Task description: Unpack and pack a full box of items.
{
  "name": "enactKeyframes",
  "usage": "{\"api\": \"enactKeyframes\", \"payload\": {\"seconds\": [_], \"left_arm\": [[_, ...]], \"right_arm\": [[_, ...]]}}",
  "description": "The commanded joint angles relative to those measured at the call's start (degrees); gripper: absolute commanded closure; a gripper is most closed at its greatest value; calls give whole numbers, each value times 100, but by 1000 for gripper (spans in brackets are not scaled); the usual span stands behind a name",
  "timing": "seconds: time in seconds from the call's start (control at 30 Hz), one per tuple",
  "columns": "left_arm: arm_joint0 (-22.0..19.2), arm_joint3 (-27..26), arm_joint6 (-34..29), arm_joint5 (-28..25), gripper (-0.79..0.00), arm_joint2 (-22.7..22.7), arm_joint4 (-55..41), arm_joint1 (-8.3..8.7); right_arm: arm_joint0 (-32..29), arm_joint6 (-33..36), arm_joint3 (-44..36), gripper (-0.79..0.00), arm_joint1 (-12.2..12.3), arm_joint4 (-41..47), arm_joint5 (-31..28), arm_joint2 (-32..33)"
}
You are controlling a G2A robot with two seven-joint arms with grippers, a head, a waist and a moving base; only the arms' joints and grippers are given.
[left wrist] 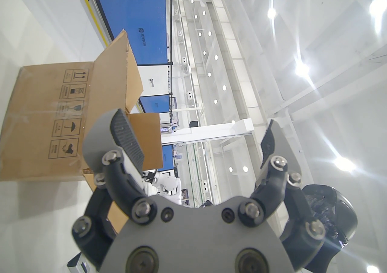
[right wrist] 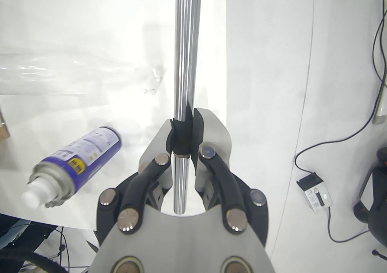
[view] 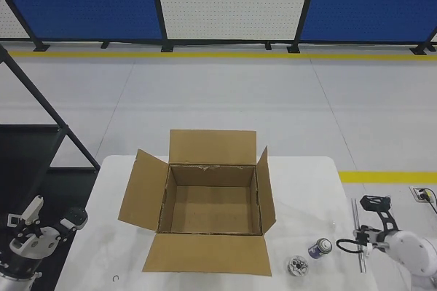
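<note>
An open cardboard box (view: 210, 209) stands in the middle of the white table (view: 306, 189), its flaps folded out and its inside bare. From the left wrist view its printed side (left wrist: 45, 123) faces me. My left gripper (left wrist: 196, 138) hangs open beyond the table's left edge (view: 30, 236), nothing between its fingers. At the table's right edge my right gripper (right wrist: 184, 135) is shut on a long shiny metal rod (right wrist: 184, 44), which lies along that edge (view: 357, 233). A blue spray can (right wrist: 75, 159) stands beside it (view: 320, 249).
A small round metal part (view: 298, 265) sits on the table near the spray can. A tiny ring (view: 115, 278) lies near the front left corner. A clear plastic sheet (right wrist: 60, 74) lies on the table. A black frame (view: 29, 109) stands to the left.
</note>
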Motion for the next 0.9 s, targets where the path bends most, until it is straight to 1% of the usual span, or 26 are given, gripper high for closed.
{"api": "enactKeyframes", "payload": {"seconds": [0.0,0.23,0.37,0.43,0.47,0.87], "left_arm": [[0,0,0,0,-785,0,0,0],[0,0,0,0,-785,0,0,0],[0,0,0,0,-785,0,0,0],[0,0,0,0,-785,0,0,0],[0,0,0,0,-785,0,0,0],[0,0,0,0,-785,0,0,0]], "right_arm": [[-200,63,-596,0,26,186,-58,303],[-747,299,-2396,0,78,1195,-236,1155],[-880,417,-3130,0,103,1941,-329,1564],[-926,632,-3397,0,133,2333,-600,1692],[-929,661,-3445,0,147,2449,-642,1840],[-929,661,-3445,0,147,2449,-642,1840]]}}
